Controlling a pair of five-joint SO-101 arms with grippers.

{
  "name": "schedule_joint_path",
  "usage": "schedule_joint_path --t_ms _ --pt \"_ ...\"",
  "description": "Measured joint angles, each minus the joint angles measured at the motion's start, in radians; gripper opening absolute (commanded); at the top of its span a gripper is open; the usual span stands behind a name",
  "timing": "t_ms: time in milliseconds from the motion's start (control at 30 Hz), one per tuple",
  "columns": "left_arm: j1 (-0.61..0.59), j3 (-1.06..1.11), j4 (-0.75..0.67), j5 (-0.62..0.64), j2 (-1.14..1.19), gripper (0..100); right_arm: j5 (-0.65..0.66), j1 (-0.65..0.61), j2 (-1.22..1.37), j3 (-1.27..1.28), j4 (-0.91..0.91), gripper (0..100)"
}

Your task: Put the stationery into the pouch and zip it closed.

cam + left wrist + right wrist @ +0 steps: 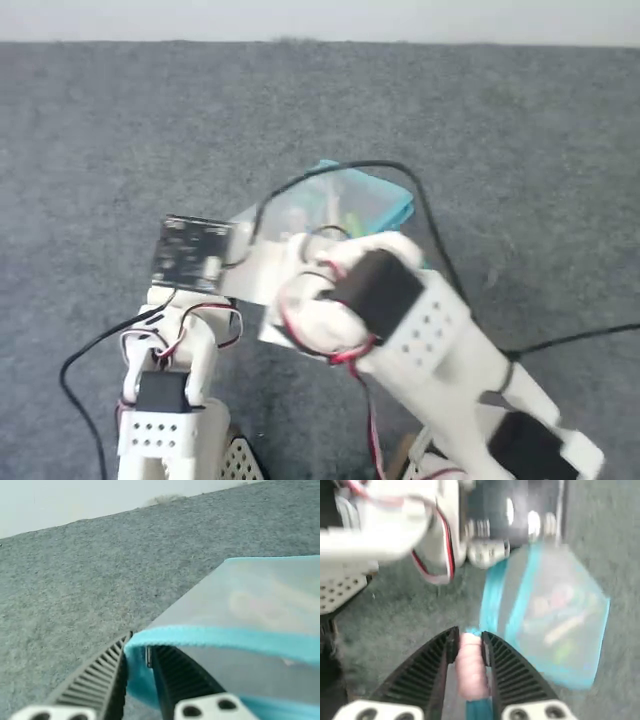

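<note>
A translucent pouch (pixel 350 205) with a teal zip edge (pixel 215 637) lies on the grey carpet. Several coloured stationery pieces (pixel 560 615) show through its wall. My left gripper (pixel 139 645) is shut on the pouch's teal edge at one corner. My right gripper (pixel 469 635) is shut on a pink piece (pixel 471 667) that sits on the pouch's teal strap, away from the end that my left gripper holds. In the high view the right arm (pixel 420 320) hangs over the pouch's near side and hides that edge.
Grey carpet (pixel 120 130) spreads all around the pouch. A pale wall strip (pixel 320 18) runs along the far edge. Black cables (pixel 560 342) trail from the arms across the carpet at the right and near left.
</note>
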Motion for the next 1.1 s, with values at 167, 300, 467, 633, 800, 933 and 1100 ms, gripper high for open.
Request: schedule_joint_path --t_ms 167,300,467,633,800,933,1100 --pt "0.023 0.0 0.0 0.0 0.002 1 0.002 -0.1 0.054 -0.118 -0.028 0.8" --pt "0.028 0.0 0.002 0.0 0.002 1 0.006 -0.175 0.054 -0.178 -0.02 0.8" --pt "0.026 0.0 0.002 0.0 0.002 1 0.02 -0.18 0.054 -0.195 0.034 1.3" --pt "0.026 0.0 0.008 0.0 0.002 1 0.02 0.032 0.012 -0.068 0.034 1.1" --pt "0.026 0.0 0.015 0.0 0.002 1 0.017 0.192 -0.201 0.255 -0.003 1.2" --pt "0.026 0.0 0.015 0.017 0.002 1 -0.066 0.201 -0.511 0.488 -0.055 1.3" --pt "0.026 0.0 0.015 0.069 0.002 1 -0.077 0.203 -0.595 0.881 -0.233 5.7"
